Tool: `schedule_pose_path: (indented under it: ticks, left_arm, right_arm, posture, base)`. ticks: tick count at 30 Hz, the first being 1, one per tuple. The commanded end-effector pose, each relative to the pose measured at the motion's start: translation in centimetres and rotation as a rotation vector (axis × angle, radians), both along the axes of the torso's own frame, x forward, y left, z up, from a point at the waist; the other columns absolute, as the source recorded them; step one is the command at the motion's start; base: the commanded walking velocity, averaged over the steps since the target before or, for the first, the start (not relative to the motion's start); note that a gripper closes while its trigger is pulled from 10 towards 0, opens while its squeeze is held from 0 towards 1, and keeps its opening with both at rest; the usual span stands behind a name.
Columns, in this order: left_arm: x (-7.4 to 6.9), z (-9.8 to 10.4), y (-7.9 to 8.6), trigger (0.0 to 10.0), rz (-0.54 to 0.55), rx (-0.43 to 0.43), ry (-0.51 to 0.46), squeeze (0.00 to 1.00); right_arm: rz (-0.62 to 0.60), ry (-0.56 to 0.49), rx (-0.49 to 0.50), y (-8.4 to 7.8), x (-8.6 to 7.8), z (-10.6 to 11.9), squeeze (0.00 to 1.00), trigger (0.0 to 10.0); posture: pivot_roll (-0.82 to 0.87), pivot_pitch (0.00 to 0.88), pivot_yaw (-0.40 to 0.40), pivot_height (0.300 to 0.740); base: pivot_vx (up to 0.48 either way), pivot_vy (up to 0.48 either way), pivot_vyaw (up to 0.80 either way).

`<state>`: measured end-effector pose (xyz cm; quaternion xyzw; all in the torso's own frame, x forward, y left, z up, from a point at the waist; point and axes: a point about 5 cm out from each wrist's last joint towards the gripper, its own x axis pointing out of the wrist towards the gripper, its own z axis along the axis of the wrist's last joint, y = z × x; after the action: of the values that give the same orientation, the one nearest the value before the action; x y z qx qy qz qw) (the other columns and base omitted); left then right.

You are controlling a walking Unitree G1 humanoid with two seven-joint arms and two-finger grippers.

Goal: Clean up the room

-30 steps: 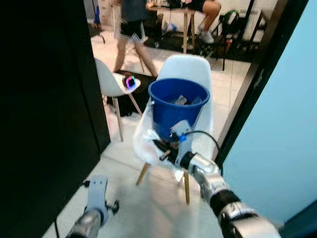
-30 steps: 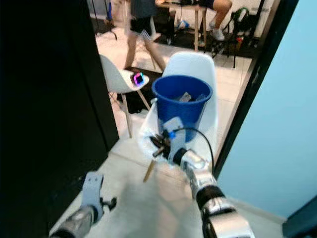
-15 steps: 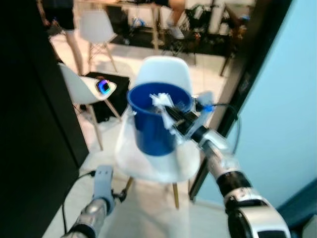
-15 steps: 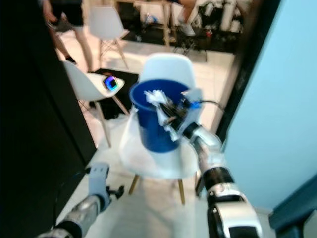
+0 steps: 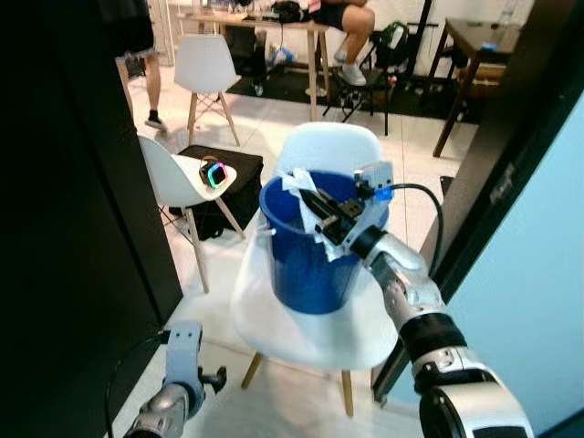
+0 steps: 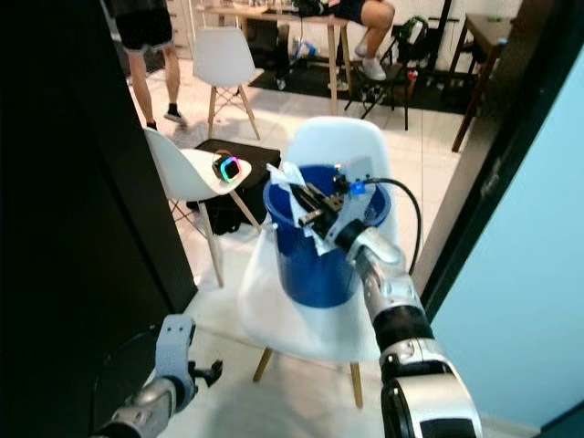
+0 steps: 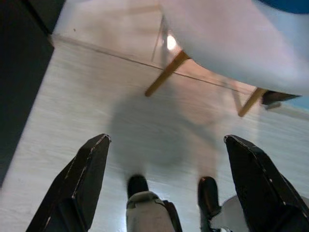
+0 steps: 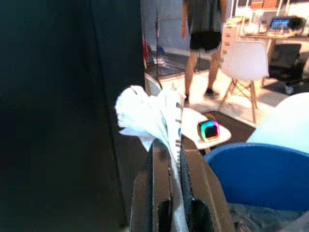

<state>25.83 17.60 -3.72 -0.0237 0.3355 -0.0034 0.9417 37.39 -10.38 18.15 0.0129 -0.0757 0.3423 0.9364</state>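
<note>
Standing in the doorway gap is a white chair with a blue bucket on its seat, and behind it there's a smaller white chair with a little glowing gadget on it. Right arm is stretched out over the bucket's rim, right gripper clenched on a crumpled white paper that's pinched between both fingers and sits just above the bucket's opening. Left gripper hangs low over the pale floor near the chair's legs, fingers spread wide and holding nothing.
</note>
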Motion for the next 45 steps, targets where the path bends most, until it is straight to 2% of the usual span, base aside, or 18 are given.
schedule_pose_path:
  ticks: [1, 13, 16, 20, 27, 29, 30, 32, 36, 37, 38, 41, 45]
  left_arm:
    - [-0.4, -0.3, 0.3, 10.0, 0.008, 0.006, 0.022, 0.00]
    - [-0.3, -0.3, 0.0, 10.0, 0.002, -0.002, 0.016, 0.00]
    - [-0.3, -0.3, -0.1, 10.0, -0.004, -0.004, 0.018, 0.00]
    - [-0.3, -0.3, -0.2, 10.0, -0.007, -0.006, 0.017, 0.00]
    - [-0.2, -0.2, -0.2, 10.0, -0.007, -0.007, 0.012, 0.00]
    - [-0.1, -0.2, -0.1, 10.0, 0.008, 0.001, 0.016, 0.00]
    - [-0.1, -0.2, -0.1, 10.0, 0.008, 0.001, 0.016, 0.00]
    - [-0.1, -0.2, 0.0, 10.0, 0.019, 0.011, 0.023, 0.00]
    - [-0.2, -0.3, -0.1, 10.0, 0.009, 0.010, 0.030, 0.00]
    - [-0.3, -0.3, -0.1, 10.0, 0.008, 0.005, 0.035, 0.00]
    - [-0.3, -0.3, -0.1, 10.0, 0.008, 0.005, 0.035, 0.00]
    - [-0.1, -0.2, -0.5, 10.0, -0.001, -0.011, 0.020, 0.00]
    - [0.0, -0.1, -0.7, 10.0, -0.006, -0.022, 0.011, 0.00]
  right_arm:
    - [-0.009, 0.003, -0.055, 0.6, 0.1, -0.3, 0.00, 10.0]
    - [-0.042, 0.014, -0.078, 0.5, 0.2, -0.2, 0.00, 10.0]
    - [-0.096, 0.035, -0.122, 0.0, 0.5, -0.5, 0.00, 10.0]
    - [-0.159, 0.084, -0.152, -0.6, 0.8, -1.2, 0.00, 10.0]
    - [-0.180, 0.083, -0.167, -0.7, 0.8, -1.4, 0.00, 10.0]
    - [-0.188, 0.075, -0.260, -0.6, 0.7, -1.9, 0.00, 10.0]
    - [-0.188, 0.075, -0.260, -0.6, 0.7, -1.9, 0.00, 10.0]
    - [-0.194, 0.096, -0.338, -0.4, 0.5, -3.1, 0.00, 10.0]
    - [-0.215, 0.114, -0.435, -0.4, 0.3, -4.6, 0.00, 10.0]
    - [-0.275, 0.157, -0.475, -1.1, 0.4, -5.3, 0.00, 10.0]
    - [-0.275, 0.157, -0.475, -1.1, 0.4, -5.3, 0.00, 10.0]
    - [-0.437, 0.263, -0.578, -3.3, 0.7, -6.6, 0.00, 10.0]
    - [-0.472, 0.298, -0.645, -4.2, 0.6, -7.3, 0.00, 10.0]
  posture:
    - [0.02, 0.040, -0.055, 0.703]
    - [0.02, 0.043, -0.057, 0.703]
    - [0.02, 0.038, -0.057, 0.703]
    - [0.02, 0.030, -0.057, 0.703]
    - [0.02, 0.025, -0.057, 0.703]
    - [0.02, 0.027, -0.055, 0.703]
    - [0.02, 0.027, -0.055, 0.703]
    - [0.02, 0.032, -0.058, 0.703]
    - [0.02, 0.021, -0.057, 0.703]
    - [0.02, 0.021, -0.049, 0.703]
    - [0.02, 0.021, -0.049, 0.703]
    - [0.02, 0.029, -0.047, 0.703]
    - [0.02, 0.031, -0.050, 0.703]
  base:
    - [0.311, 0.000, 0.00]
    - [0.312, 0.000, 0.00]
    - [0.312, 0.000, 0.00]
    - [0.315, 0.000, -0.79]
    - [0.300, 0.000, -0.34]
    - [0.000, 0.000, 0.00]
    - [0.000, 0.000, 0.00]
    - [0.000, 0.000, 0.00]
    - [0.000, 0.000, 0.00]
    - [0.000, 0.000, 0.00]
    - [0.000, 0.000, 0.00]
    - [0.000, 0.000, 0.00]
    - [0.000, 0.000, 0.00]
